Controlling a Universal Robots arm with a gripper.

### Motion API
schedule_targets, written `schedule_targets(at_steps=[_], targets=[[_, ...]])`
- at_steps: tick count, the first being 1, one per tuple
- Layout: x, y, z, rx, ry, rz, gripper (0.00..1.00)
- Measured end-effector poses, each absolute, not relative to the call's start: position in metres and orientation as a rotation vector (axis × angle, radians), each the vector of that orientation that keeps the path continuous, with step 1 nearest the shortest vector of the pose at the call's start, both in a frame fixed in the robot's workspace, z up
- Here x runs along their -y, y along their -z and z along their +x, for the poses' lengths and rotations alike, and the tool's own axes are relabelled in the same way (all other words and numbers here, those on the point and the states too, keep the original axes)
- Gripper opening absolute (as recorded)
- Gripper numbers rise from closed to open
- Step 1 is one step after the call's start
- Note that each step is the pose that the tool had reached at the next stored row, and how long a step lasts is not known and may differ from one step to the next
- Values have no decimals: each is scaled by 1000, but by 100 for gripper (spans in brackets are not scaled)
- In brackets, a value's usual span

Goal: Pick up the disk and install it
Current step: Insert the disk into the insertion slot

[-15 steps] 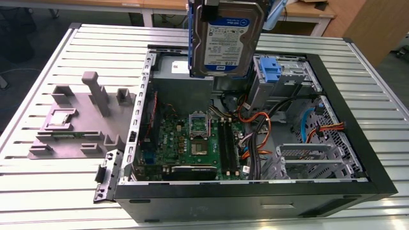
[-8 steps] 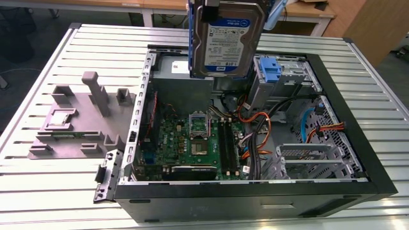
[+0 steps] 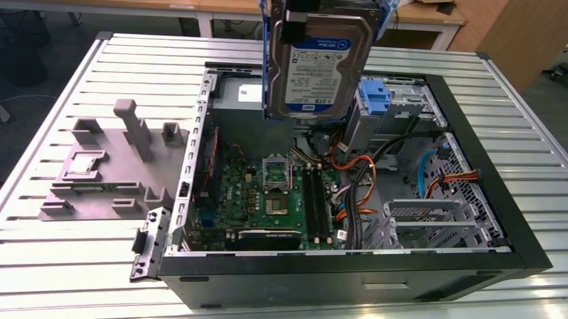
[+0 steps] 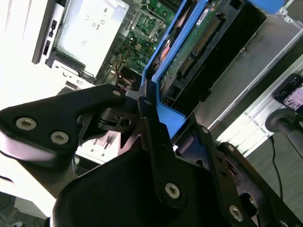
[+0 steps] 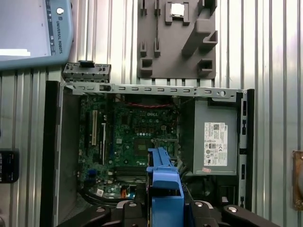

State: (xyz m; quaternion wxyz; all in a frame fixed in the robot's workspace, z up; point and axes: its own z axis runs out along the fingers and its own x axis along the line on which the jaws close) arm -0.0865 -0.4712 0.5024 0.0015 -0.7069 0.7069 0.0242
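Disk first: we see it lifted clear of the open computer case, hanging upright above the case's interior. In the exterior view its white-and-blue label faces the camera and its bright blue frame runs down both sides. In the second wrist view the disk turns its green circuit-board side towards us.

The gripper has the disk in its grasp. Its black fingers are drawn in tight against the blue frame. We think they bear on the plastic rather than the metal, though the linkage hides the contact itself. In the first wrist view the disk shows edge-on as a blue strip rising between the gripper's dark halves.

Below it lies the green motherboard, and beside that the grey power supply with its white sticker. A bare blue bracket sits in the drive bay, just to the exterior view's right of the disk. Orange cables loop across the case floor. A grey fixture plate rests on the slatted table, to the exterior view's left of the case.
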Motion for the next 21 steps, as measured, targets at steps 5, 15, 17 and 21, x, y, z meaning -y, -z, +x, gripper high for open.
schedule_targets(at_steps=[5, 15, 17, 21], targets=[[472, -500, -67, -2219, -76, -2219, 36], [472, -499, -50, -2219, -76, -2219, 36], [472, -499, -50, -2219, -76, -2219, 36], [472, -499, -50, -2219, -76, -2219, 36]])
